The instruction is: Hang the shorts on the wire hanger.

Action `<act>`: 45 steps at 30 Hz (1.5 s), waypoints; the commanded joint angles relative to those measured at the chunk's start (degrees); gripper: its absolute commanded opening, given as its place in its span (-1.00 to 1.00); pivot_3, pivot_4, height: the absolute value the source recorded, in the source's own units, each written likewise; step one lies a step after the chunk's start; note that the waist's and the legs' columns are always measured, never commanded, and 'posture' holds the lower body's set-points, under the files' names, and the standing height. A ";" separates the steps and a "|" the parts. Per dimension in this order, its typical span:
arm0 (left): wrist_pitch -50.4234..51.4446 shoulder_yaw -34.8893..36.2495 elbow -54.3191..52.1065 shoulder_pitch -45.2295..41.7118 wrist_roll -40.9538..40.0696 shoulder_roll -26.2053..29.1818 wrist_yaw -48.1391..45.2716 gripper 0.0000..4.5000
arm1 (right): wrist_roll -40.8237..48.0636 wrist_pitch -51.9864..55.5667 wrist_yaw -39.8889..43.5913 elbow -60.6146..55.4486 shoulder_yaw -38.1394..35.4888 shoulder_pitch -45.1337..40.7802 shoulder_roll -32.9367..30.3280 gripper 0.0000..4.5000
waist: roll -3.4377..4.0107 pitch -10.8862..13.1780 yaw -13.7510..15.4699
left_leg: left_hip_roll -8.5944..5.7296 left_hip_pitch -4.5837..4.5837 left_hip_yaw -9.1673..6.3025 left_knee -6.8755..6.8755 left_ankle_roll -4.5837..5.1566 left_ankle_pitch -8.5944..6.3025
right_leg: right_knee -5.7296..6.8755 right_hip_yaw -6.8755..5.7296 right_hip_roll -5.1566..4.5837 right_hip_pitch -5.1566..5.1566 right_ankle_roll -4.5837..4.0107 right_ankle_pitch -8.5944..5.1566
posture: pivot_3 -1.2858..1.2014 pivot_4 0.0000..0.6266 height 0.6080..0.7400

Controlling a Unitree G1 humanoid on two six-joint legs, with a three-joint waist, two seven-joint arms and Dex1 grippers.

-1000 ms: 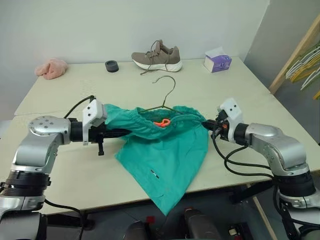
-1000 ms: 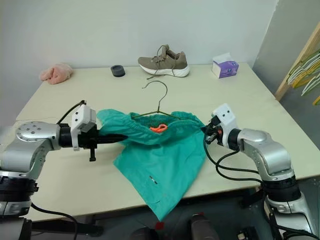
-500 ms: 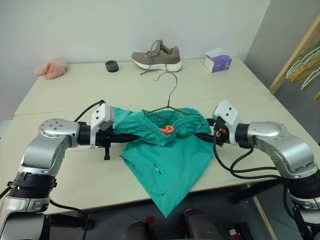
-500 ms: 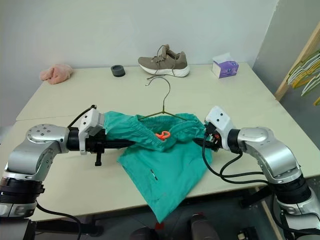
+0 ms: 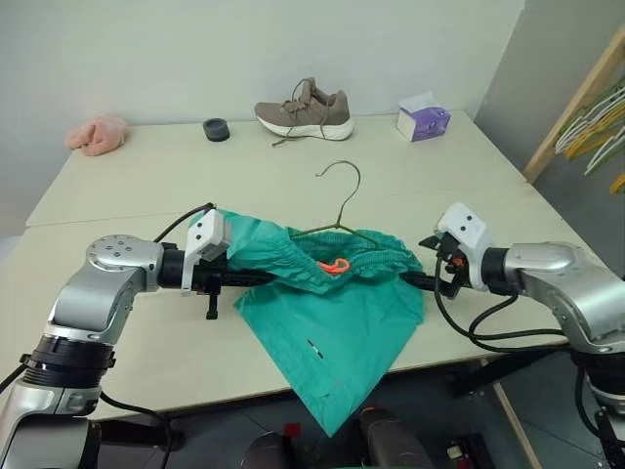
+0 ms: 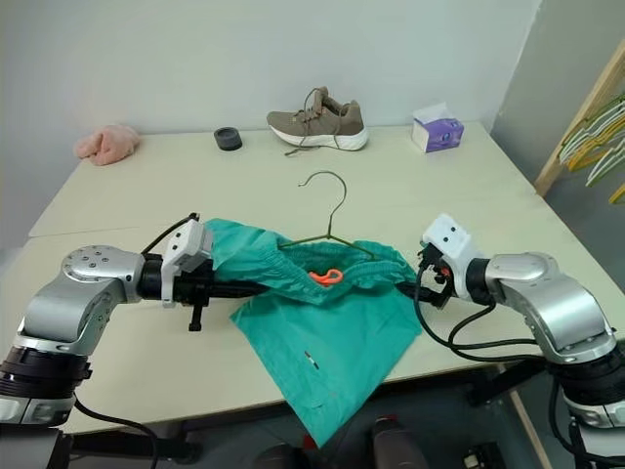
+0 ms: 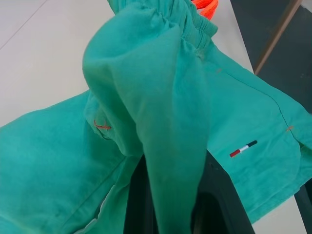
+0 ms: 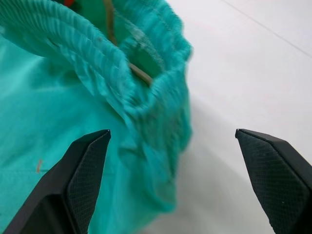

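Left fingers (image 7: 146, 195) clamped on shorts (image 5: 332, 313) waistband; right fingers (image 8: 87, 175) spread wide, holding nothing; wire hanger (image 5: 342, 200) inside waistband.

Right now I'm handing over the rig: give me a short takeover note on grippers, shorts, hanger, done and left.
Left gripper: shut on the shorts' waistband at their left end.
Right gripper: fingers wide open, just off the waistband's right end, holding nothing.
Shorts: on the table's front edge, one leg hanging over it.
Wire hanger: shoulders inside the waistband, hook sticking out toward the shoe.
Done: hanger threaded in.
Left: release the left side, check the shorts sit evenly.
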 commanded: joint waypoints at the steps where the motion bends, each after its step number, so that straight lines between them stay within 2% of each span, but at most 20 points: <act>1: -0.27 -0.13 -1.19 -1.70 -0.39 -0.16 -0.87 -1.00 | -1.88 -3.62 2.42 3.77 4.07 -3.38 1.16 0.95 | 0.00 0.00 -0.02 | 0.00 0.00 0.00 0.00 0.00 0.00 | -0.01 0.00 0.00 0.00 0.00 0.00 | -0.12 -0.72 1.00; 7: -0.09 -0.80 -1.49 -2.19 -0.45 -0.27 -1.58 -1.00 | -6.15 -9.67 9.09 14.60 11.54 -10.30 2.37 0.95 | 0.00 0.00 -0.32 | -0.02 -0.04 0.00 0.02 0.01 0.00 | -0.02 -0.02 -0.01 -0.01 -0.08 0.05 | -0.11 -0.74 1.00; 9: 0.01 -0.85 -1.81 -2.04 -0.52 -0.22 -1.72 -1.00 | -7.35 -11.51 10.97 16.81 13.02 -12.05 2.67 0.78 | 0.00 0.00 -0.41 | -0.02 -0.04 -0.01 0.02 0.01 0.00 | -0.03 -0.02 -0.02 0.00 -0.09 0.06 | -0.11 -0.75 1.00; 11: 0.01 -0.85 -2.05 -1.82 -0.56 -0.19 -1.70 -1.00 | -7.97 -12.76 13.41 17.75 14.21 -13.48 2.81 0.53 | 0.00 0.00 -0.47 | -0.01 -0.04 -0.02 0.02 0.01 0.00 | -0.03 -0.03 -0.01 -0.01 -0.09 0.06 | -0.10 -0.75 1.00; 19: -0.28 -0.51 -2.73 -0.90 -0.67 -0.53 -1.04 -1.00 | -8.74 -13.24 17.82 16.36 14.98 -14.41 3.32 -0.75 | 0.00 0.00 -0.56 | 0.00 -0.04 -0.03 0.02 0.01 0.00 | -0.01 -0.04 -0.03 -0.01 -0.12 0.08 | -0.10 -0.76 1.00; 21: -0.65 -0.52 -2.48 -0.85 -0.36 -0.78 -0.57 -1.00 | -8.74 -12.85 18.23 15.81 14.60 -14.27 3.38 -0.99 | 0.00 0.00 -0.61 | 0.00 -0.04 -0.03 0.02 0.01 0.00 | 0.00 -0.04 -0.03 -0.01 -0.12 0.07 | -0.10 -0.76 1.00; 25: 0.46 -0.36 -1.08 -1.61 -0.53 -1.41 -0.08 -1.00 | -8.65 -12.43 18.75 14.95 13.90 -13.91 3.01 -1.00 | 0.01 -0.01 -0.67 | -0.01 -0.05 -0.04 0.03 0.00 0.00 | 0.00 -0.06 -0.04 -0.01 -0.12 0.08 | -0.10 -0.76 1.00; 28: 0.49 0.79 2.74 -3.33 0.14 -2.38 1.74 -0.67 | -8.20 -11.99 18.87 14.09 12.89 -13.38 2.11 -1.00 | 0.01 -0.01 -0.62 | -0.01 -0.05 -0.04 0.04 0.00 0.00 | 0.01 -0.08 -0.05 -0.01 -0.12 0.08 | -0.11 -0.77 1.00; 32: -4.03 3.11 9.34 -5.97 2.36 -3.49 5.65 -0.12 | -7.45 -10.42 18.83 12.69 11.15 -12.13 0.70 -1.00 | 0.01 -0.01 -0.84 | -0.01 -0.07 -0.05 0.05 0.00 0.00 | 0.01 -0.09 -0.05 -0.01 -0.13 0.08 | -0.12 -0.76 1.00; 36: -15.44 7.15 21.30 -11.28 7.02 -6.48 16.52 0.41 | -5.51 -6.42 18.05 11.67 7.91 -10.47 -0.38 -1.00 | 0.00 -0.02 -0.81 | -0.01 -0.08 -0.10 0.06 0.00 0.00 | 0.00 -0.16 -0.11 0.00 -0.14 0.09 | -0.12 -0.75 1.00; 39: -21.99 8.05 27.01 -12.89 9.97 -7.04 20.43 0.82 | -2.94 -0.82 15.58 10.85 4.01 -8.83 0.29 -1.00 | 0.00 -0.02 -0.90 | -0.03 -0.09 -0.09 0.06 0.01 0.00 | 0.00 -0.15 -0.32 0.00 -0.14 0.09 | -0.12 -0.74 1.00; 42: -24.28 8.34 28.19 -11.91 10.43 -6.60 19.97 0.82 | 0.10 6.40 11.53 9.15 -1.32 -6.02 1.69 -1.00 | 0.00 -0.02 -1.06 | -0.04 -0.10 -0.06 0.04 0.00 -0.01 | 0.01 -0.18 -0.46 0.00 -0.13 0.10 | -0.13 -0.73 1.00; 45: -17.64 7.98 20.40 -7.25 5.14 -5.95 13.73 0.82 | 2.13 12.09 6.36 5.74 -7.34 -0.33 3.32 -1.00 | 0.00 -0.02 -1.19 | -0.04 -0.14 -0.09 0.05 0.00 -0.01 | 0.01 -0.25 -0.50 0.00 -0.13 0.10 | -0.13 -0.71 1.00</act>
